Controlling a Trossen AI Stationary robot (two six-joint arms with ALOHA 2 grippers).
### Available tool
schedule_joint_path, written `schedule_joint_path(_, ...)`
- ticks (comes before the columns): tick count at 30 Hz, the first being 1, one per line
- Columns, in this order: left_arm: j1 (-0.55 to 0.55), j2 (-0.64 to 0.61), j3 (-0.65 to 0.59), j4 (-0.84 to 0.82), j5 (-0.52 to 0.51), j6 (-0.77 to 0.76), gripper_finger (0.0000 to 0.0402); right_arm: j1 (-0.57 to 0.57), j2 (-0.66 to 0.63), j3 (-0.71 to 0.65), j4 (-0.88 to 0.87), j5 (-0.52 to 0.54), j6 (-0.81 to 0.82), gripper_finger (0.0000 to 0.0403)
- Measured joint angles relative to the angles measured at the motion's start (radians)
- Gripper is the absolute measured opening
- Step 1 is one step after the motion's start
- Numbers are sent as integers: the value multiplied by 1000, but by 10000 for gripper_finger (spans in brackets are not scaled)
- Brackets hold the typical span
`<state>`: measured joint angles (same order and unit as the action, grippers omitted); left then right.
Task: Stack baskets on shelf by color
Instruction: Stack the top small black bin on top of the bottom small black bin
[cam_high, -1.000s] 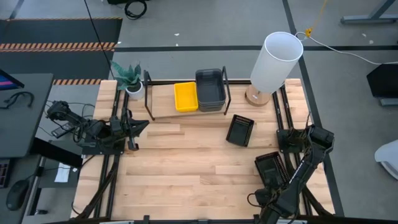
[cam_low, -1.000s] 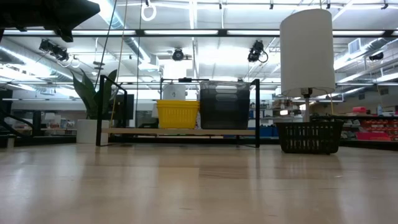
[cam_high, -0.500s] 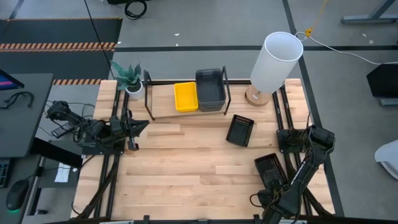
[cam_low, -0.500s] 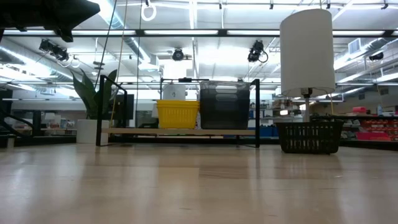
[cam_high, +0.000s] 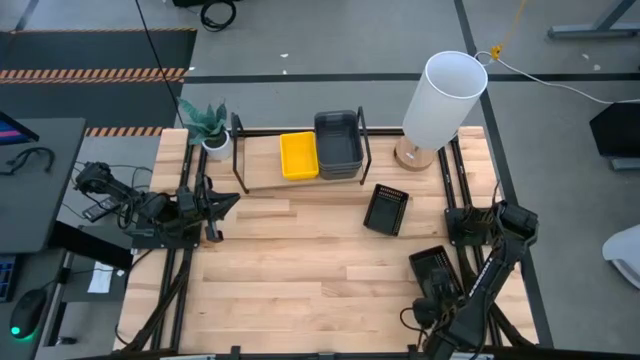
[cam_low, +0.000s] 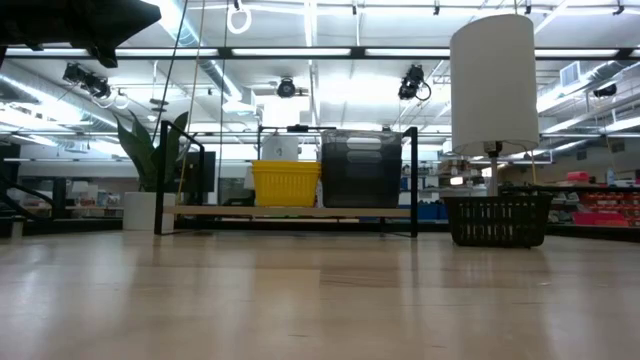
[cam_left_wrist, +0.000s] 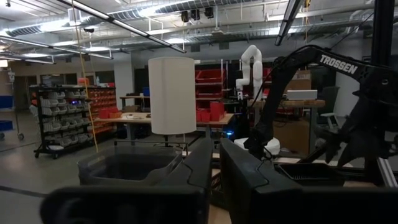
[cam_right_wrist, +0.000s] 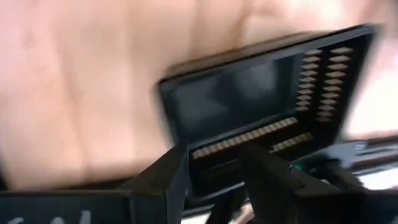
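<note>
1. Right gripper (cam_high: 437, 300), seen from above, sits near the front right corner of the table (cam_high: 290, 270), directly over a black basket (cam_high: 433, 268) that lies flat on the wood. The left gripper (cam_high: 222, 205) rests at the left edge, pointing inward, well apart from every basket. The shelf (cam_high: 262, 165) runs along the back edge; a yellow basket (cam_high: 298, 155) and a grey basket (cam_high: 338, 143) sit on it side by side, touching. A second black basket (cam_high: 386, 208) lies on the table in front of the shelf's right end. A white lamp (cam_high: 444, 97) stands at the back right, a potted plant (cam_high: 207, 125) at the back left.

2. Low view: the shelf (cam_low: 290, 211) carries the yellow basket (cam_low: 285, 183) and the taller grey stack (cam_low: 360, 168) next to it. The second black basket (cam_low: 497, 220) stands on the table to the right, under the lamp (cam_low: 493, 85). The plant (cam_low: 145, 170) is at the shelf's left end.

3. Left wrist view: the left gripper (cam_left_wrist: 215, 163) has its fingers close together, only a thin gap between them, with nothing held. A grey basket (cam_left_wrist: 127, 167) and the lamp (cam_left_wrist: 172, 96) show beyond.

4. Right wrist view: the right gripper (cam_right_wrist: 214, 168) has its fingers part open above the black basket (cam_right_wrist: 261, 106). Whether they are astride its wall or press on it I cannot tell.
</note>
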<state>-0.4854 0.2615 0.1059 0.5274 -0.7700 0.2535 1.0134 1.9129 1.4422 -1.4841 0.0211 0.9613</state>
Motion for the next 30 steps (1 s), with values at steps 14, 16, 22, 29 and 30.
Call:
schedule_joint_path(14,0,0,0,0,0,0,37,-127,-1,-222,218,31,-207,117)
schedule_joint_path(16,0,0,0,0,0,0,40,-151,-1,-233,274,62,-264,113)
schedule_joint_path(22,0,0,0,0,0,0,36,-251,0,-239,385,160,-479,102)
schedule_joint_path(29,0,0,0,0,0,0,28,-362,0,-227,537,259,-684,101)
schedule_joint_path(30,0,0,0,0,0,0,28,-373,0,-219,562,273,-711,101)
